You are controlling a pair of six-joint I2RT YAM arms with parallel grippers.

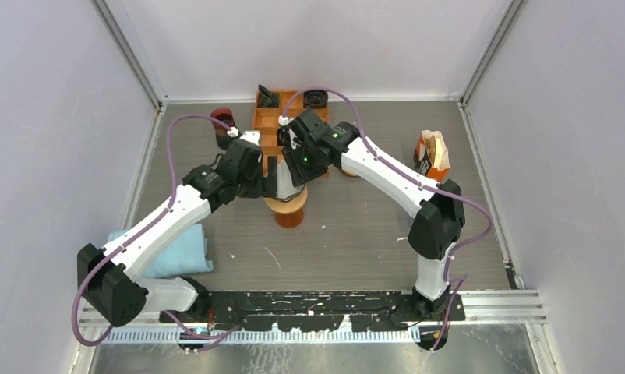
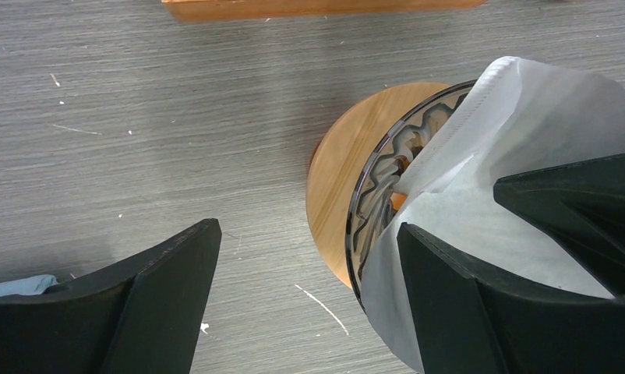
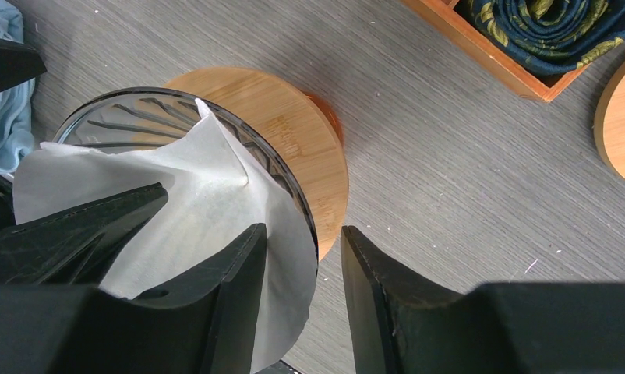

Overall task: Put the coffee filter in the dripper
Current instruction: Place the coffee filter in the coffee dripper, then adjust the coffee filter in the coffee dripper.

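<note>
Grey wood-grain table [image 1: 356, 241] lay under me, shut in by pale walls [image 1: 52, 117] on the left, the right and the back. The open room was the bare strip in front of my bases and the stretch right of centre. At the back edge stood an orange wooden tray [image 1: 266, 117] with a dark patterned roll of cloth [image 3: 551, 23] in one compartment. A dark red cup [image 1: 222, 117] stood just left of the tray, and an orange-and-white bag [image 1: 432, 154] near the right wall. A light blue cloth [image 1: 181, 253] lay by my left arm, and a wooden disc [image 3: 623, 117] lay near the tray. Both my claws met over the middle of the table, crowded close above the dripper [image 3: 114, 117], a ribbed glass cone seated on a round wooden stand [image 3: 301, 140]. The white filter [image 3: 200, 187] sat inside the dripper, crumpled, with one side lapping over the rim. My left claw [image 2: 308, 230] stood wide open and held nothing. One of its fingers hung over bare table and the other lay over the filter; I could not tell whether it pressed. My right claw [image 3: 303, 231] was partly open, astride the rim. One finger lay over the paper inside and the other stood outside by the stand, with table showing in the gap, so it clamped nothing.
</note>
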